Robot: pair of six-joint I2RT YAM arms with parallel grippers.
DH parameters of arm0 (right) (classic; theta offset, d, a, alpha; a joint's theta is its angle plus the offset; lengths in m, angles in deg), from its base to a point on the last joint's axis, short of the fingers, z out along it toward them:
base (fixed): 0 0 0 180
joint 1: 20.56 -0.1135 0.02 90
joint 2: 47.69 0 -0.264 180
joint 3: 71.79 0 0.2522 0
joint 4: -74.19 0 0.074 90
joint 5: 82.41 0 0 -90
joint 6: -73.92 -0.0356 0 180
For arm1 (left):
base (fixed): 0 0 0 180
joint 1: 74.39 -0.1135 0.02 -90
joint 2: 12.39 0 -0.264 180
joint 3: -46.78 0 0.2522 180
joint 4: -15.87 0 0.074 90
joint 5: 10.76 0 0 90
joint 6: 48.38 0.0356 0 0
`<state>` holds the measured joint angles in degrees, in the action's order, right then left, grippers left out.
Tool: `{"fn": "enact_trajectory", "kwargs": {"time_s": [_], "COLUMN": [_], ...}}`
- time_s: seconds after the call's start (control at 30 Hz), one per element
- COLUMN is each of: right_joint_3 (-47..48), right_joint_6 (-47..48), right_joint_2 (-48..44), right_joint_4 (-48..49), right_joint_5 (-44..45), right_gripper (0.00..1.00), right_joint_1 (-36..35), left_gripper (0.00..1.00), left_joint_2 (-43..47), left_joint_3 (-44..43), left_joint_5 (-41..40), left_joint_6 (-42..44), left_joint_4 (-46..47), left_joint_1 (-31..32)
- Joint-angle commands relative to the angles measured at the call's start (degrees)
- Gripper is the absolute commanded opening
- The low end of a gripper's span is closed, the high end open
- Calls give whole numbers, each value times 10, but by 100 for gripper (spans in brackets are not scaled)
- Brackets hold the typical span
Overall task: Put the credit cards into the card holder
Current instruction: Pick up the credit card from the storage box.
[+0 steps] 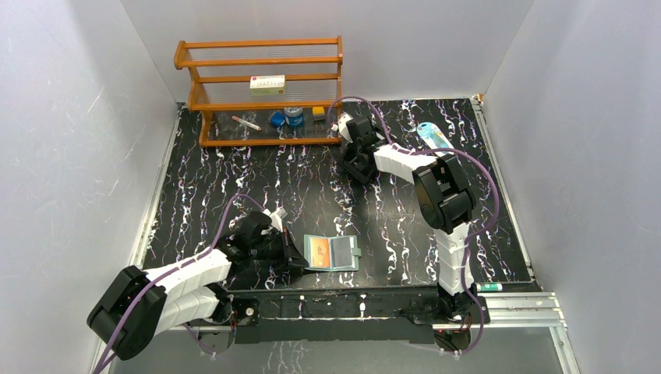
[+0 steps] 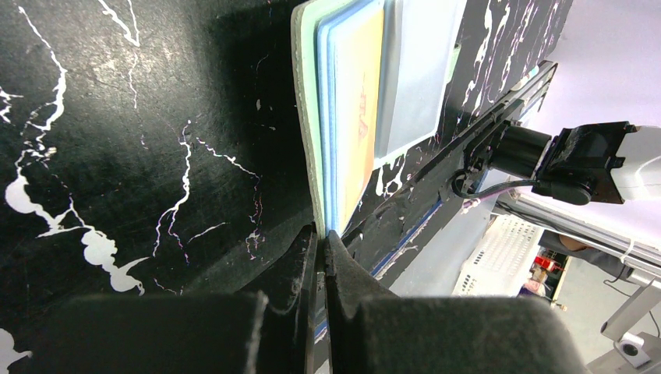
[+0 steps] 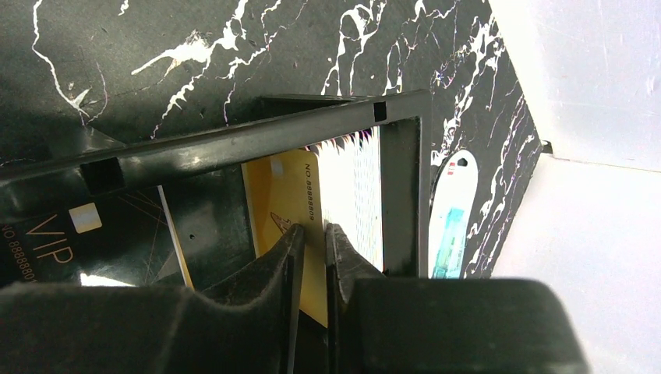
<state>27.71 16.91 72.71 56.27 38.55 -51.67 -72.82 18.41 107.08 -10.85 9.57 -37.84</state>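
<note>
The teal card holder (image 1: 335,252) lies open near the table's front edge with an orange credit card (image 1: 318,251) in its left pocket. My left gripper (image 1: 293,253) is shut on its left edge; the left wrist view shows the jaws (image 2: 321,234) pinching the green edge (image 2: 305,117) beside the orange card (image 2: 360,109). My right gripper (image 1: 356,160) reaches into a black box at the back. In the right wrist view its fingers (image 3: 309,231) stand narrowly apart on either side of a yellow credit card (image 3: 284,195). A black VIP card (image 3: 86,226) and a white card (image 3: 355,195) stand alongside.
The black box's frame (image 3: 401,171) surrounds the cards. A blue-white packet (image 1: 433,135) lies right of the box. A wooden rack (image 1: 261,89) with small items stands at the back left. A green-tipped pen (image 1: 489,287) rests by the right arm's base.
</note>
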Motion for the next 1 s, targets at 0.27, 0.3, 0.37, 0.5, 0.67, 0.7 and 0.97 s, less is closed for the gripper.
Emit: {"fn": "enact_trajectory", "kwargs": {"time_s": [0.27,0.3,0.37,0.5,0.67,0.7,0.97], "right_joint_3": [39,42,48,57,62,64,71], "right_joint_6": [-27,-29,-35,-47,-44,-43,-51], "right_joint_2": [-40,-41,-40,-45,-44,-42,-48], "right_joint_4": [-25,-29,-40,-55,-56,-59,-71], "right_joint_5": [-10,-11,-13,-19,-16,-13,-19], "right_gripper": [15,13,12,11,13,13,13], "right_joint_1": [7,8,8,9,13,14,20], "left_gripper": [2,2,2,2,3,3,3], "left_joint_2": [10,10,10,9,7,8,9], "left_joint_3": [-5,-5,-5,-5,-7,-6,-6], "left_joint_5": [7,7,7,7,9,9,8], "left_joint_6": [3,3,3,3,4,4,3], "left_joint_4": [-7,-7,-7,-7,-7,-8,-7], "left_joint_1": [2,2,2,3,2,3,2]}}
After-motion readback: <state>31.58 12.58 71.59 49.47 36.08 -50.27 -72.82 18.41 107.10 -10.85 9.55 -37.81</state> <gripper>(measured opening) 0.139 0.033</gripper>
